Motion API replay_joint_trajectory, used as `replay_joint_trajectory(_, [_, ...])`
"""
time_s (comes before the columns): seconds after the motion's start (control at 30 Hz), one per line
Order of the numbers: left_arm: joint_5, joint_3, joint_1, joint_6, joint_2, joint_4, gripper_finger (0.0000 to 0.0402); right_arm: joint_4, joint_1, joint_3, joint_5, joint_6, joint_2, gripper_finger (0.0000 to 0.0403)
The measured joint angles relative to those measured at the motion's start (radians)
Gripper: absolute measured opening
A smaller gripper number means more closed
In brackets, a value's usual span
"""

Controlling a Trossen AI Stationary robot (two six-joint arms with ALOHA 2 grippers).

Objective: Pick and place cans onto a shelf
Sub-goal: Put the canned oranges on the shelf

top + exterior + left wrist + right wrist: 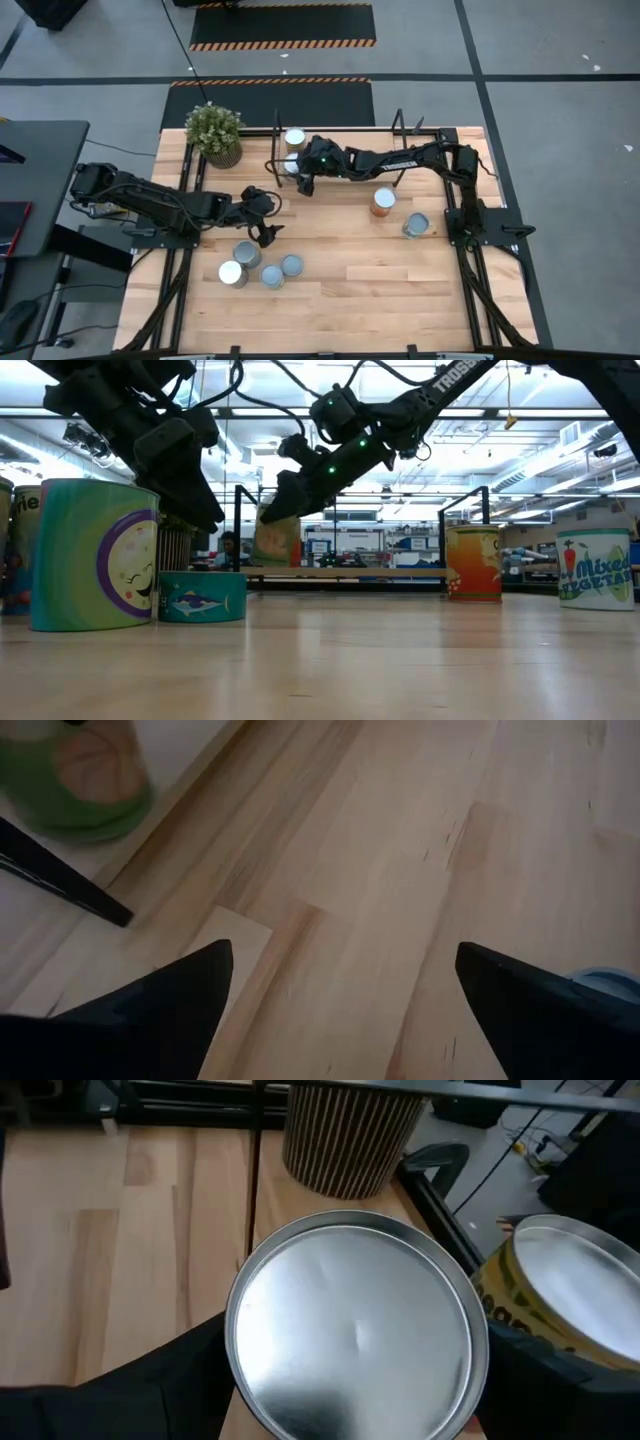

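Note:
My right gripper reaches across the far side of the table and is shut on a can with a silver top. It holds the can beside a yellow-labelled can that stands on the light wooden shelf. In the low view the held can is just over the shelf board. My left gripper is open and empty above bare table, near a cluster of several cans. An orange can and a teal can stand on the table at the right. My right gripper pinches the can between its two fingers, one on each side of the wall just below the top rim. The fingers come from the table's right, slanting down. The can is nearly upright; I cannot tell whether its bottom touches the shelf board.
A potted green plant in a ribbed pot stands at the far left, close to the shelf's black bracket. In the low view a tall can and a flat teal tin stand near the camera. Open wood lies along the near edge.

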Motion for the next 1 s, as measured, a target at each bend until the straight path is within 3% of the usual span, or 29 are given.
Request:
replay_joint_trajectory(0.2, [0.0, 0.0, 0.0, -0.008, 0.0, -0.01, 0.0389, 0.024, -0.007, 0.001, -0.002, 0.017, 0.012, 0.0342])
replay_joint_trajectory(0.57, [0.0, 0.0, 0.0, -0.015, 0.0, -0.006, 0.0389, 0.032, -0.017, -0.001, -0.007, -0.01, 0.013, 0.0389])
replay_joint_trajectory(1.0, [0.0, 0.0, 0.0, -0.015, 0.0, -0.008, 0.0389, 0.032, -0.008, -0.002, -0.009, -0.096, -0.028, 0.0392])
